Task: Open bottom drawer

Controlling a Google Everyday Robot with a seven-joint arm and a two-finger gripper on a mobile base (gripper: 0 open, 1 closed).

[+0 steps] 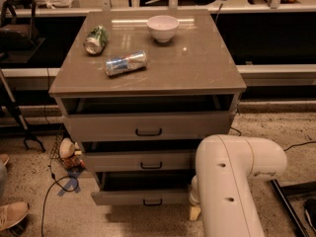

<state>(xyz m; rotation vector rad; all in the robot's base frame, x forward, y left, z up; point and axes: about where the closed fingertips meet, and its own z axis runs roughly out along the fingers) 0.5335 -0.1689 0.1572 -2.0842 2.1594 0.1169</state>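
The bottom drawer (123,197) is the lowest and narrowest front of the grey-tan cabinet, with a small black bar handle (152,202). It stands pulled out a little, with a dark gap above its front. My gripper (194,209) is low at the drawer's right end, near the floor, mostly hidden behind my white arm (232,181). The arm fills the lower right of the camera view.
The middle drawer (140,160) and top drawer (148,126) also stand slightly out. On the cabinet top lie a green can (96,39), a blue-silver can (126,63) and a white bowl (162,27). Cables and small objects (69,154) lie on the floor at left, and a shoe (12,215).
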